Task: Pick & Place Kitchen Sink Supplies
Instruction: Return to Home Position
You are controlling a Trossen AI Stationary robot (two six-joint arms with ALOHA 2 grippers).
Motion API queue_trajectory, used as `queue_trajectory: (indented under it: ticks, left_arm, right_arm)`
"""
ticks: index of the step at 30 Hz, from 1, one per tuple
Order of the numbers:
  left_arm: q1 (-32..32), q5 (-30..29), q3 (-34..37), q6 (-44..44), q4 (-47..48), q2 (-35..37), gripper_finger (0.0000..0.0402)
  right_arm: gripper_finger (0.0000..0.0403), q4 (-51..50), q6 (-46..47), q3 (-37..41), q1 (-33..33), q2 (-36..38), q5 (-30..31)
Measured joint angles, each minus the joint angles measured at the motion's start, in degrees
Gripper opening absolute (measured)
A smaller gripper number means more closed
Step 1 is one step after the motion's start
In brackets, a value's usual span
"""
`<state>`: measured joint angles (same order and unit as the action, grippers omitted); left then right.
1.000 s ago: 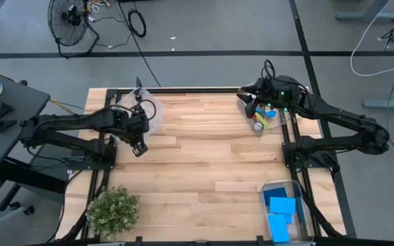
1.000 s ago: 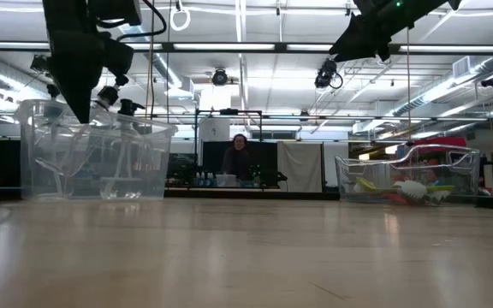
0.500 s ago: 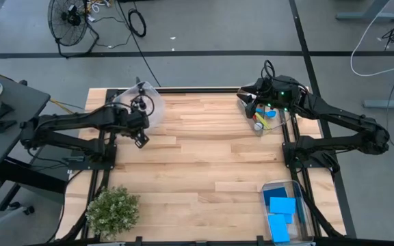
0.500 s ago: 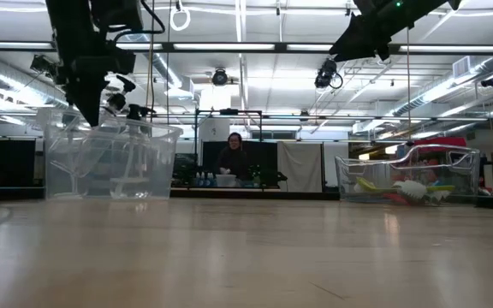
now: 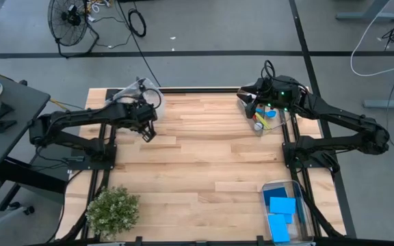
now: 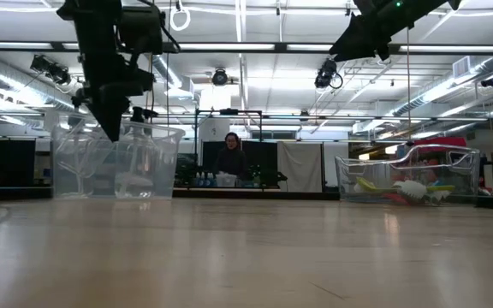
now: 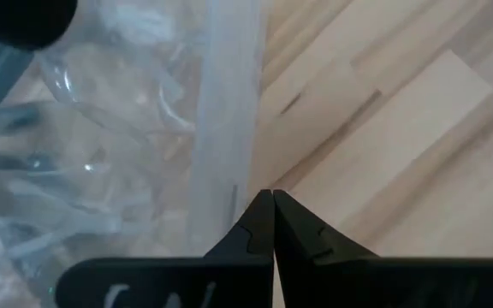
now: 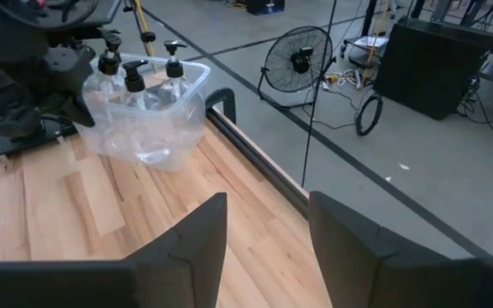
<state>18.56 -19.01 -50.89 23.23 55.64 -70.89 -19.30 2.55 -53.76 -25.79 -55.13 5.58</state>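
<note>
Several clear bottles with black tops (image 8: pixel 135 73) stand in a clear bin (image 5: pixel 144 96) at the table's far left corner. My left gripper (image 5: pixel 147 134) is shut, off the table, at that bin's near side; its tips (image 7: pixel 272 198) are beside the bin's wall (image 7: pixel 221 128). My right gripper (image 5: pixel 248 101) hangs open (image 8: pixel 268 248) above the far right corner, over a clear bin (image 5: pixel 265 119) holding coloured brushes (image 6: pixel 400 186). Blue sponges (image 5: pixel 281 208) lie in a third clear bin near the right front corner. My left gripper points slanting down, its shut fingers (image 7: pixel 259 227) close beside the near wall of the bottle bin (image 6: pixel 118 162). I cannot tell whether they touch the wall. The bin stands flat on the table.
A bushy green potted plant (image 5: pixel 113 210) stands at the near left corner. The middle of the wooden table (image 5: pixel 211 157) is bare boards. A person (image 6: pixel 231 158) sits far behind the table, and a floor fan (image 8: pixel 296 60) stands beyond the far edge.
The bottle bin has slid toward the table's far edge and stays upright on the table. My left gripper, still shut, has followed it toward the far edge and a little to the right, sinking slightly. The right arm has kept still.
</note>
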Motion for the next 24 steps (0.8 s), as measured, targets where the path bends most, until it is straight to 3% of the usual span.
queue_trajectory:
  ticks: [15,24]
  left_arm:
    - [6.0,-4.8,0.0,-1.4,-1.5,-1.9,0.0]
    - [7.5,-1.2,0.0,-3.2,-2.4,-1.8,0.0]
  right_arm:
    - [0.0166,0.0,0.0,0.0,0.0,0.0,0.0]
    - [0.0166,-0.1,-0.1,0.0,0.0,0.0,0.0]
